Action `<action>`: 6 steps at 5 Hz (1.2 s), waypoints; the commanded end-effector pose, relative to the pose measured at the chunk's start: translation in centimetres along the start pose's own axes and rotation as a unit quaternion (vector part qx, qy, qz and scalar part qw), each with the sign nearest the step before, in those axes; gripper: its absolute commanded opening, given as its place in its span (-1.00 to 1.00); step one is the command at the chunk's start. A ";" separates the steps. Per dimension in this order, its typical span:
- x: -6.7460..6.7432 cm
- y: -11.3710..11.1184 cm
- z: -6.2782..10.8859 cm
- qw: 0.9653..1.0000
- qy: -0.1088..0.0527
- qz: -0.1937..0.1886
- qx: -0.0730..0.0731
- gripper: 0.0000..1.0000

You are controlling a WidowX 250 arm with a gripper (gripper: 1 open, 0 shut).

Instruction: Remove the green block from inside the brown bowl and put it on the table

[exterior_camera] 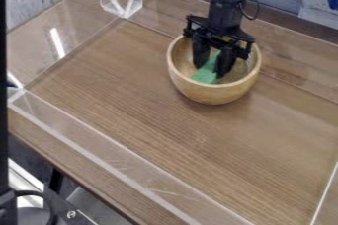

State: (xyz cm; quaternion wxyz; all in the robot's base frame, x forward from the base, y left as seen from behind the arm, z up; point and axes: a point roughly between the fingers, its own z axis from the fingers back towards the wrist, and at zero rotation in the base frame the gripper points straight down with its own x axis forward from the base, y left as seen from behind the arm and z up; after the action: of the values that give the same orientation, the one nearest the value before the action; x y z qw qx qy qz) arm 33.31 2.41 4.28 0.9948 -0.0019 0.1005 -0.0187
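Green block (205, 73): inside brown bowl (212, 92), upper centre of frame. Black gripper (212, 60): over bowl, fingers clenched on block. Wood-grain tabletop (158, 130): clear acrylic wall (126, 168) along lower left. Legible writing: none.

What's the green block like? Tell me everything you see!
The green block is small, bright green and longer than it is wide, with no pattern that I can see. It sits inside the brown bowl, leaning or lying at a slant. The black jaws are closed in around its upper part, hiding some of it, and they seem to be gripping it.
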 end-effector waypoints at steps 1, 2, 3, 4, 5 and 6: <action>0.4 0.1 4.0 0.998 -0.061 0.000 0.004 -1.00; 0.3 0.0 4.8 0.998 -0.069 -0.002 0.003 -1.00; -0.2 -1.2 5.7 0.996 -0.082 -0.018 0.003 -1.00; -0.4 -1.8 6.2 0.996 -0.088 -0.028 0.002 -1.00; -0.5 -2.6 6.4 0.995 -0.090 -0.039 0.001 -1.00; -0.8 -3.5 6.3 0.994 -0.090 -0.054 0.001 -1.00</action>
State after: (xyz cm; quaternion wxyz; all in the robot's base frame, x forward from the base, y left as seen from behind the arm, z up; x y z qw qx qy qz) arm 33.03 -0.99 7.96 0.9960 -0.0099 0.0548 -0.0700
